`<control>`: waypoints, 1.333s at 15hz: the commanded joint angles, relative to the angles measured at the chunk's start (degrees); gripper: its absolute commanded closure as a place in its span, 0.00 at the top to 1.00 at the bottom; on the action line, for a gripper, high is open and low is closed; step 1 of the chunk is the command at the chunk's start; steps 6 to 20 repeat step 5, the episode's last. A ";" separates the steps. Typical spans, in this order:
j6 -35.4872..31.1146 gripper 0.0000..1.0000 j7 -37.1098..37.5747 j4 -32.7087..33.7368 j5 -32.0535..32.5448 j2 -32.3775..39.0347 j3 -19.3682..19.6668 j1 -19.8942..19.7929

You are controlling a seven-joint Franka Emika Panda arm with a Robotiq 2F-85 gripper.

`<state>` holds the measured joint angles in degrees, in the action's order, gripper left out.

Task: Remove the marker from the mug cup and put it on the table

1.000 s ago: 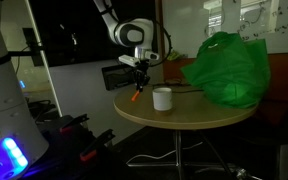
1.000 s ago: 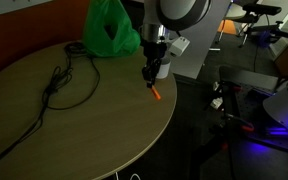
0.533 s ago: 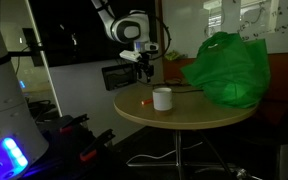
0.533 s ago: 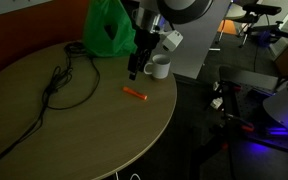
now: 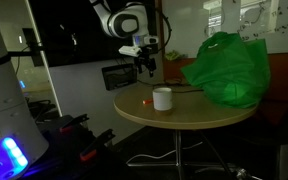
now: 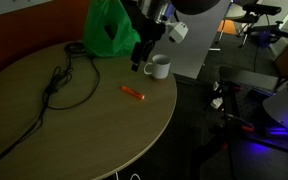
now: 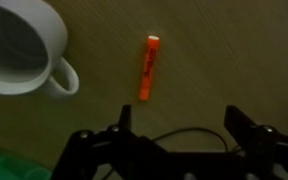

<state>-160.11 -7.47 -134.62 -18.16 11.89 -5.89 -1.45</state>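
Observation:
The orange-red marker [image 6: 133,94] lies flat on the round wooden table [image 6: 64,130], a short way from the white mug cup [image 6: 158,67]. From the wrist view, the marker [image 7: 148,68] lies below and clear of the fingers, with the mug cup [image 7: 22,45] empty at the upper left. My gripper [image 7: 180,122] hangs open above the table with nothing between its fingers. In both exterior views the gripper [image 5: 144,62] [image 6: 138,62] is raised above the cup, and the marker [image 5: 147,101] shows as a small red spot beside the mug cup [image 5: 163,98].
A big green plastic bag [image 5: 227,68] [image 6: 109,29] stands at the back of the table. A black cable [image 6: 62,83] loops over the table's middle. A robot base with blue light [image 5: 9,150] stands beside the table, and dark equipment sits on the floor.
The gripper opened and let go of the marker, which now lies on the table. The arm then rose away from it.

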 commanded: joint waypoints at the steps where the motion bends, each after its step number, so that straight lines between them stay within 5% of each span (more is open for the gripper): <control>1: 1.50 1.00 5.47 -2.95 9.71 -4.39 4.14 1.78; 5: 6.66 1.00 6.90 -3.67 16.89 -8.31 5.27 1.41; 20: 6.66 1.00 6.90 -3.67 16.89 -8.31 5.27 1.41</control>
